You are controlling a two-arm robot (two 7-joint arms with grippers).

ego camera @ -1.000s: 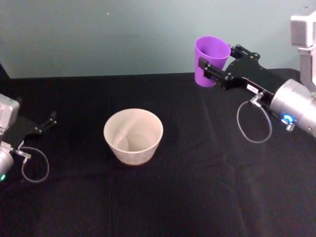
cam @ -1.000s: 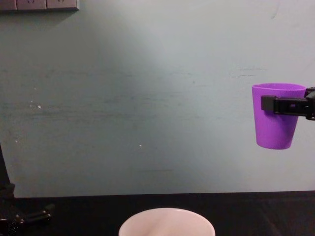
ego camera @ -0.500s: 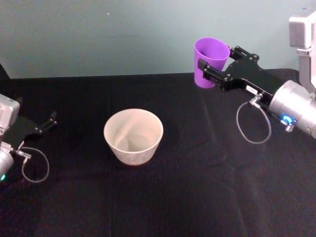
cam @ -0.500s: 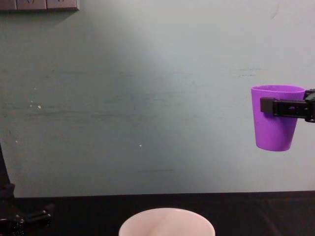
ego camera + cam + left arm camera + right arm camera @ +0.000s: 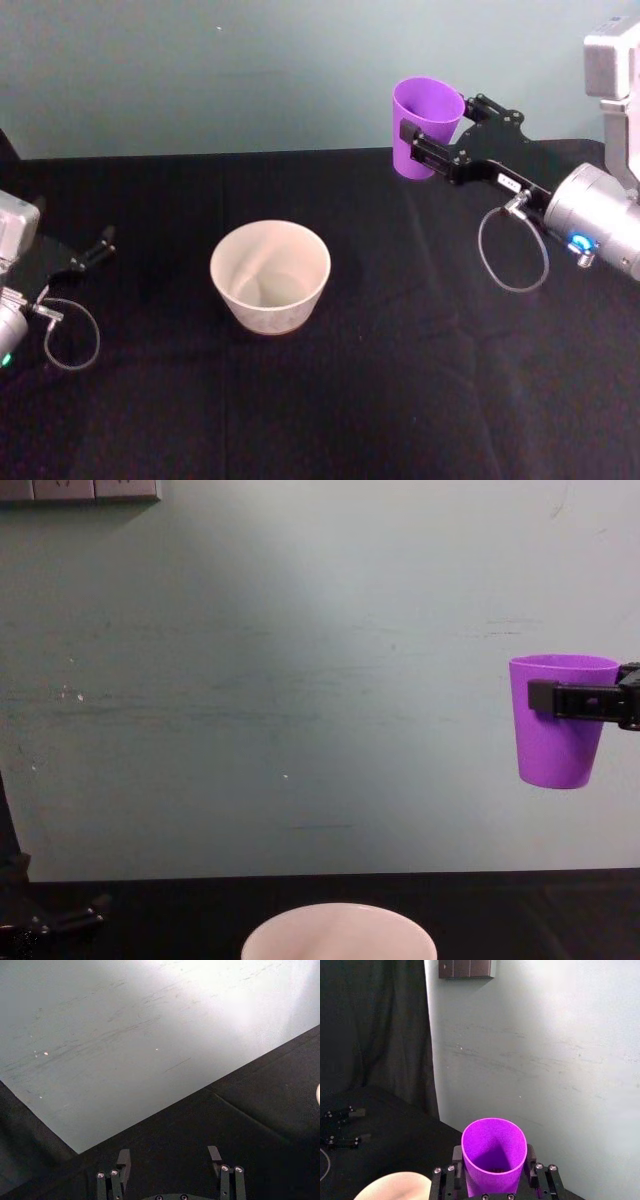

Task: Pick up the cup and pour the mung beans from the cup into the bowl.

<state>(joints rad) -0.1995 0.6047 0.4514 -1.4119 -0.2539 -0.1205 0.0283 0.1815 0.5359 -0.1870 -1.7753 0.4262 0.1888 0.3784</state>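
Behind the black counter (image 5: 350, 400), a pale green wall (image 5: 250, 70) is seen. Above the far edge, right of centre, the cup (image 5: 426, 108) is held upright by the right claw (image 5: 428, 146), which is closed on its sides below the rim, with the arm extended from the right edge. The bowl (image 5: 268, 305) is set near the centre. The left claw (image 5: 92, 251) is parked at the left edge, fingers (image 5: 123, 1156) apart.

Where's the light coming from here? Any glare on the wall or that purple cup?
Left wrist view: a glaring white patch on the wall beyond the open left hand. Right wrist view: the wall bright, the curtain dark, the cup in the right hand shaded inside. Head view: no glare on the cup; the black table swallows the bowl's shadow.
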